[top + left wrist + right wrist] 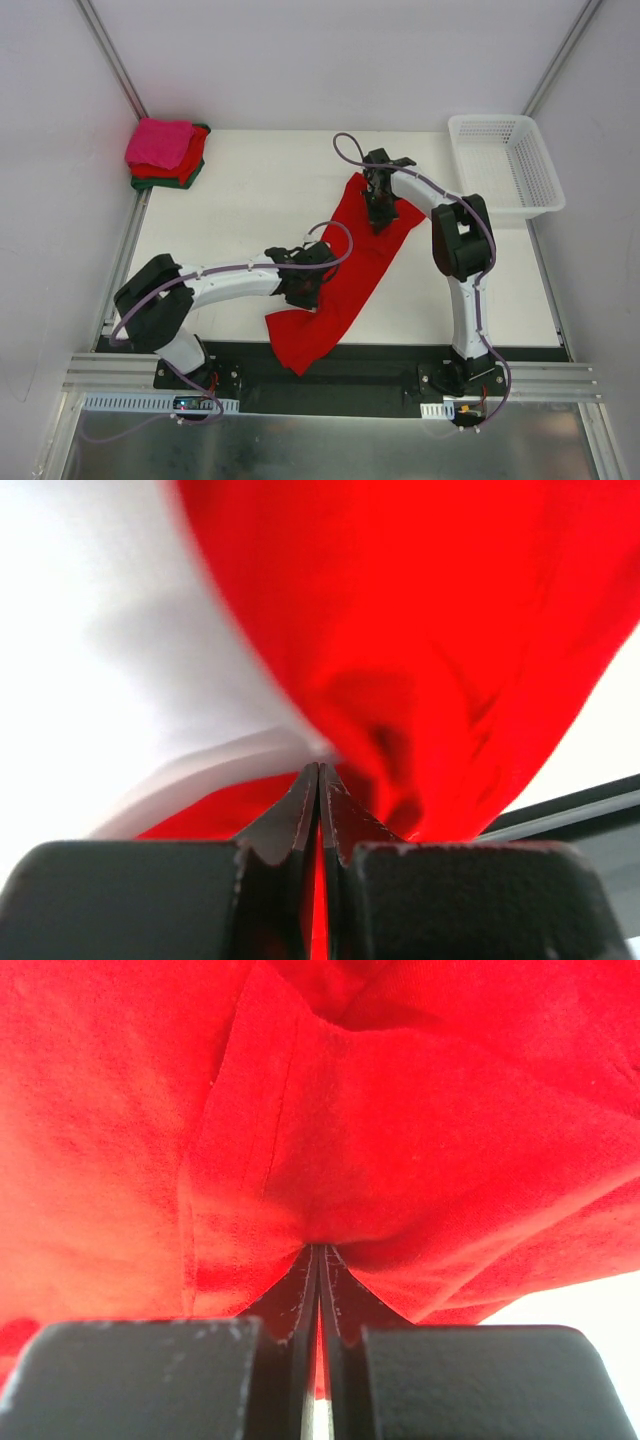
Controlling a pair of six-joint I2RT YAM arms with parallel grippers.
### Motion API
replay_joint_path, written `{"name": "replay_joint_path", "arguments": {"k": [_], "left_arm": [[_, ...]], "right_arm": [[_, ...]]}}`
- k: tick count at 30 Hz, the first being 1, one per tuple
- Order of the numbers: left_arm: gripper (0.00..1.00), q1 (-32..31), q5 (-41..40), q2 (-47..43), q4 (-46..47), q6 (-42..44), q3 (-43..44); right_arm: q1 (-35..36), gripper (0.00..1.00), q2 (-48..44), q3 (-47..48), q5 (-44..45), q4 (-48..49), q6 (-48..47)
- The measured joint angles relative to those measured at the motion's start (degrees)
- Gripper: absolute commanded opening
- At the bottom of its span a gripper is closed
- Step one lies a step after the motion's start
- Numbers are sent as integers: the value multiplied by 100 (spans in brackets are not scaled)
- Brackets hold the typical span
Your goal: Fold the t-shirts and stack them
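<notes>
A bright red t-shirt [345, 285] stretches diagonally across the white table [250, 200], from near the front edge up toward the back right. My left gripper [303, 285] is shut on its left edge near the middle; the left wrist view shows red cloth [440, 640] pinched between the closed jaws [319, 772]. My right gripper [379, 213] is shut on the shirt's upper end, and red cloth [300, 1110] fills the right wrist view above the closed jaws [318, 1250]. A folded stack of t-shirts [166, 153], pink on red on dark green, lies in the back left corner.
A white lattice basket [505, 165] stands at the back right of the table. White walls close the sides and back. A black rail [330, 355] runs along the front edge where the arm bases sit.
</notes>
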Motion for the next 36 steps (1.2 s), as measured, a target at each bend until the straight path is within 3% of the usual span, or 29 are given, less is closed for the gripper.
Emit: {"name": "replay_joint_path", "arguments": {"k": [7, 10, 11, 14, 16, 20, 28, 36], "left_arm": [[0, 439, -894, -1137, -942, -7, 4], [0, 702, -1329, -1816, -1445, 2, 101], [1, 807, -1423, -2033, -1554, 15, 166], [1, 1043, -1663, -2470, -1613, 221, 393], [3, 1130, -1652, -2549, -1397, 549, 551], [9, 1132, -1147, -2000, -739, 1259, 879], [1, 1130, 175, -227, 669, 2046, 1366], [0, 1132, 1113, 1781, 1349, 2387, 2944]], "right_arm": [[0, 2, -649, -745, 7, 479, 24], [0, 23, -1342, -1102, 90, 605, 72], [0, 37, -1628, -1172, 116, 632, 98], [2, 53, -2555, -1384, 223, 811, 192], [2, 58, -3281, -1572, 319, 925, 258], [2, 65, -4538, -2022, 533, 1019, 415], [2, 68, -6301, -3141, 791, 610, 754], [2, 69, -7425, -3912, 828, 90, 1067]]}}
